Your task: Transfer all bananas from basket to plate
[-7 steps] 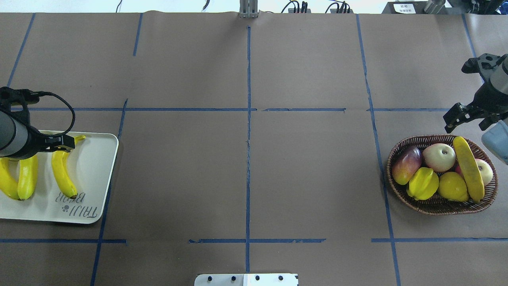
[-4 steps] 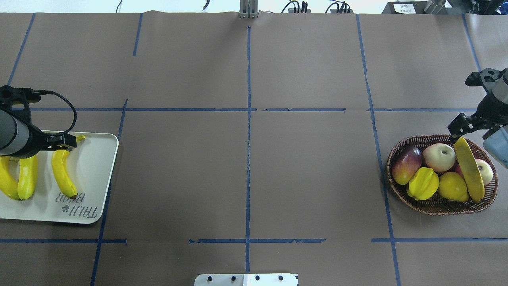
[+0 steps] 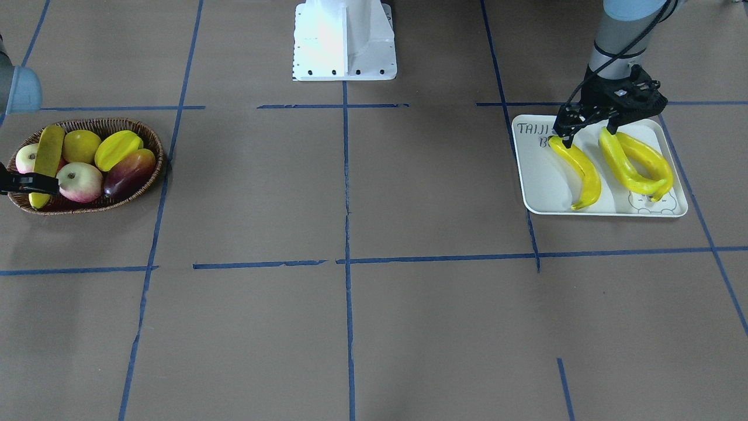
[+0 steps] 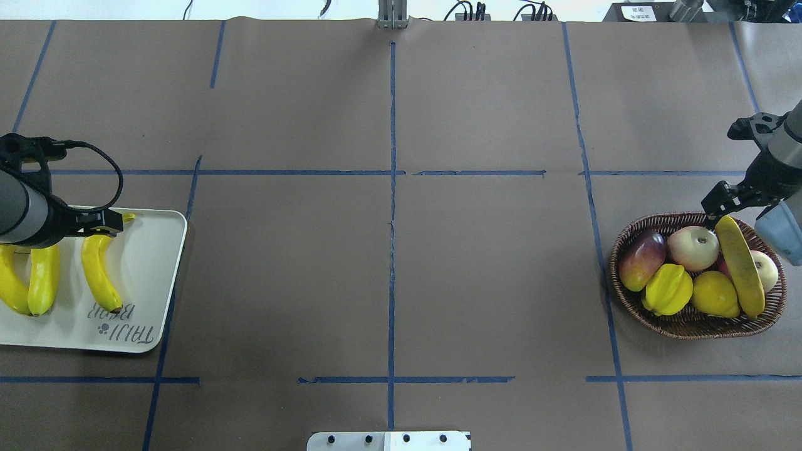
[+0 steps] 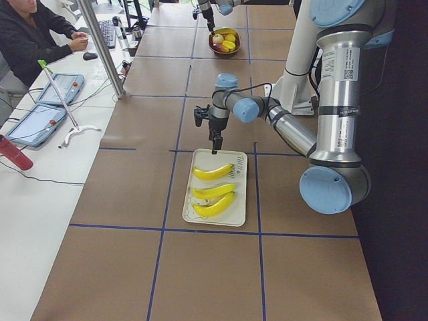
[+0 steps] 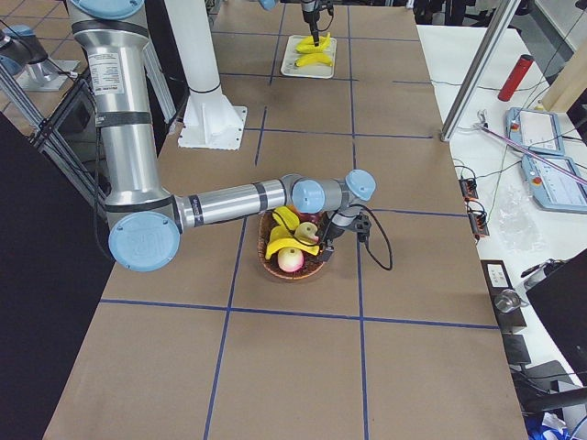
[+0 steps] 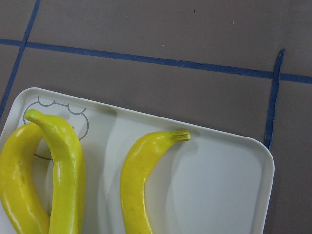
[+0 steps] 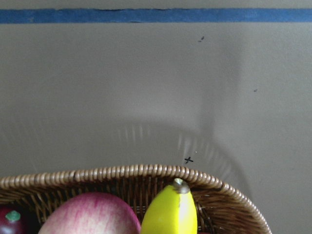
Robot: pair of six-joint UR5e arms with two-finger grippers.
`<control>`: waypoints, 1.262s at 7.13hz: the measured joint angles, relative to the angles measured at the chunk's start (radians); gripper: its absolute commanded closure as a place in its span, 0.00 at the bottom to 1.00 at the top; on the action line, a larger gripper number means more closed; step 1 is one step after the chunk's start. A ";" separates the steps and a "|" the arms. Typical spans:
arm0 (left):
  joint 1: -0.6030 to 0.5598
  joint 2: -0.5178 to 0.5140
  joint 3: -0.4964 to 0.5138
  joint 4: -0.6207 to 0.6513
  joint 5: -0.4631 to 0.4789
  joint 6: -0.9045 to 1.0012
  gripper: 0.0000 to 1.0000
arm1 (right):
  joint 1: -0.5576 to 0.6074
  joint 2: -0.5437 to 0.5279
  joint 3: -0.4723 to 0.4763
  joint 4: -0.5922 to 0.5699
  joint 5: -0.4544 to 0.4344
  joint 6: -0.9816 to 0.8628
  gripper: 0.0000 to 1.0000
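The dark wicker basket [image 4: 689, 329] stands at the right and holds one banana [image 4: 742, 269], which lies across the other fruit. My right gripper [image 4: 733, 214] is open and low over the banana's far tip at the basket's far rim. One of its fingers [image 3: 29, 184] crosses the banana in the front view. The right wrist view shows that tip [image 8: 170, 214] just inside the rim [image 8: 122, 171]. The off-white plate [image 4: 150, 250] at the left holds three bananas [image 4: 100, 269] [image 4: 45, 282] [image 4: 9, 288]. My left gripper [image 4: 109, 222] is open and empty over the stem of the nearest one [image 3: 581, 169].
The basket also holds two apples [image 4: 692, 247], a mango [image 4: 642, 260], a starfruit [image 4: 667, 288] and a round yellow fruit [image 4: 714, 294]. The white robot base [image 3: 345, 41] stands at the table's near middle edge. An operator [image 5: 33, 33] with tablets sits beside the far side.
My right gripper has come down and in toward the far tip of the basket's banana. My left arm has stayed still over the plate; the three bananas there lie still.
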 measured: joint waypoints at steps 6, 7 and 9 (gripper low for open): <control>0.000 -0.002 0.002 0.000 0.001 -0.001 0.00 | -0.009 0.015 -0.034 0.003 -0.002 0.025 1.00; 0.000 -0.002 0.002 0.000 0.001 -0.001 0.00 | -0.010 0.015 -0.033 0.014 -0.002 0.021 1.00; 0.000 -0.002 0.002 0.000 0.001 -0.002 0.00 | -0.001 0.015 -0.001 0.043 0.004 0.016 1.00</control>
